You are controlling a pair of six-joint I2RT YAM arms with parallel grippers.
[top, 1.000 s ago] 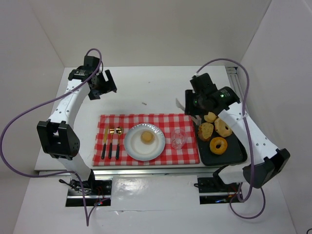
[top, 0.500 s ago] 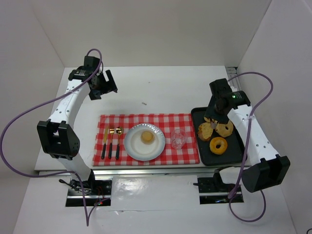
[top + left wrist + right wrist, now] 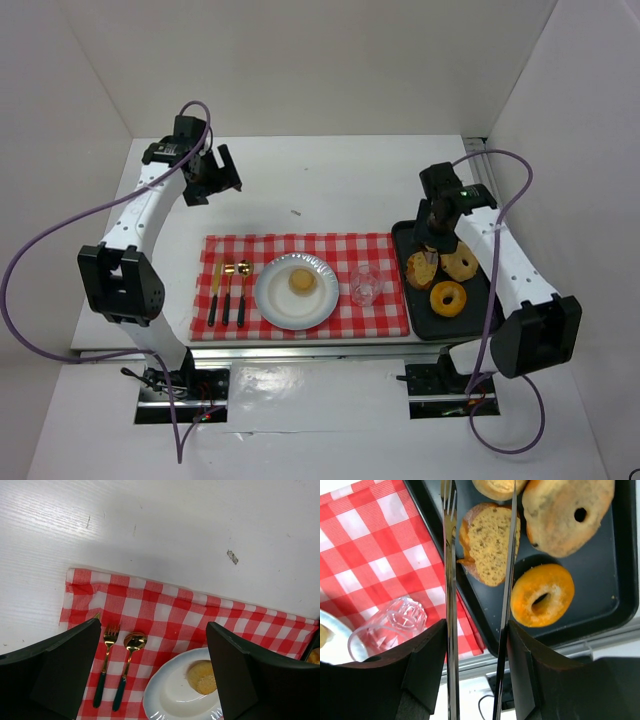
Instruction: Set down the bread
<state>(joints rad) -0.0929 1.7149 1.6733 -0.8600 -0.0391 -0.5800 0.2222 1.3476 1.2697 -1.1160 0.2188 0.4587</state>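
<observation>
One round piece of bread (image 3: 302, 282) lies on the white plate (image 3: 275, 305), also seen in the left wrist view as a bun (image 3: 201, 676). More bread lies on the black tray (image 3: 620, 580): a cut brown piece (image 3: 487, 542), a small bun (image 3: 497, 486) and a larger rough piece (image 3: 567, 510). My right gripper (image 3: 476, 645) holds metal tongs (image 3: 449, 555), whose two arms straddle the cut brown piece from above. My left gripper (image 3: 152, 670) hangs open and empty over the bare table beyond the cloth's far left part.
An orange ring doughnut (image 3: 542, 595) lies at the tray's near end. On the red checked cloth (image 3: 380, 310) a clear glass (image 3: 365, 285) stands between plate and tray. A fork (image 3: 105, 662) and a spoon (image 3: 129, 665) lie left of the plate.
My right arm has swung from the tray's far left corner to over the tray, and the tongs now point down at the bread there. The left arm has not moved.
</observation>
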